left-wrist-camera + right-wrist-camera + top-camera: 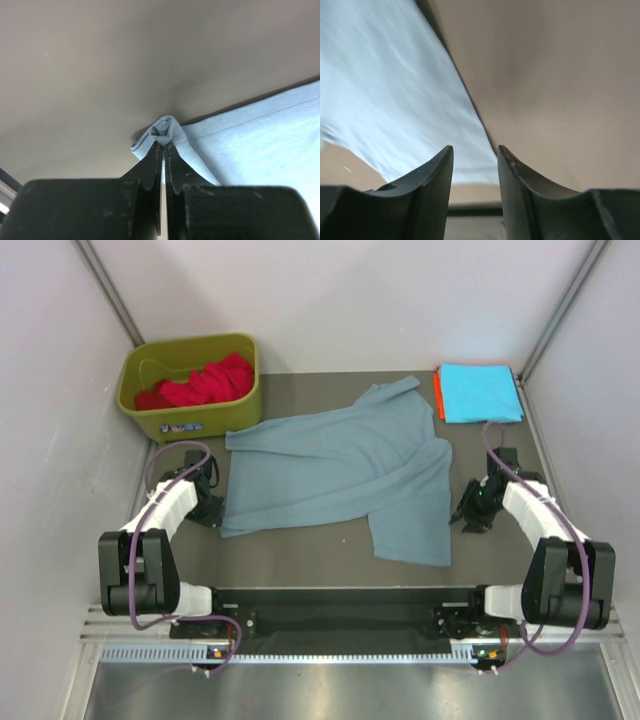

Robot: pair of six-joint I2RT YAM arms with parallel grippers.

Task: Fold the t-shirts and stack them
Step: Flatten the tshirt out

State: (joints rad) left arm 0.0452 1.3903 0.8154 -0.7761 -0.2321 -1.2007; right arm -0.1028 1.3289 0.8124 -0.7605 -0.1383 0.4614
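Left gripper [163,145] clamps a corner of the grey-blue t-shirt [335,465]; right gripper [475,165], apart and empty, should pinch its hem first

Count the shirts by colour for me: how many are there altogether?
Grey-blue t-shirt, spread on the table: 1
Cyan t-shirt, folded: 1
Orange t-shirt, under the cyan one: 1
Red t-shirt, bunched in the green bin: at least 1
Total: 4 that I can make out
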